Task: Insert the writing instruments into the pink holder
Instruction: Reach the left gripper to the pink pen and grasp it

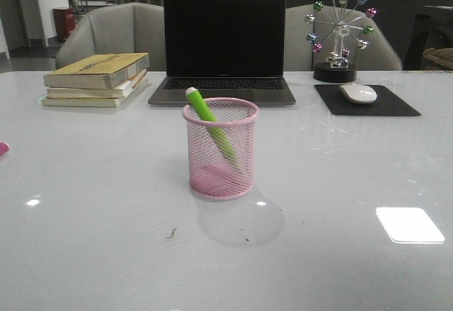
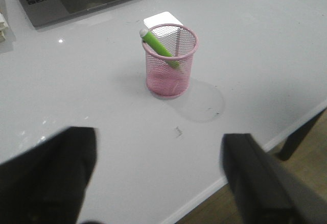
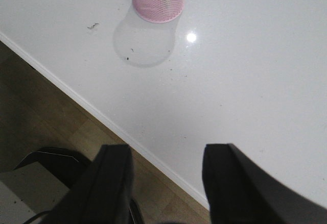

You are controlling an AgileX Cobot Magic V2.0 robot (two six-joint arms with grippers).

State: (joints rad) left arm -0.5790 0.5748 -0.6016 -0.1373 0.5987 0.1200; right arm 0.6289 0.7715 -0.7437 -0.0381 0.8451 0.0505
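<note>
Front view: neither arm nor pincer in sight.

Left wrist view: left pincer (image 2: 158, 180) spread wide, its two dark fingers (image 2: 48, 175) blurred and far apart, nothing between them. It hangs above the near part of the surface (image 2: 102, 101), clear of contact.

Right wrist view: right pincer (image 3: 166, 183) also parted, dark fingers (image 3: 110, 183) with a clear gap, nothing held. It hangs over the surface's near edge, partly above the floor (image 3: 46, 112), touching nothing.
</note>
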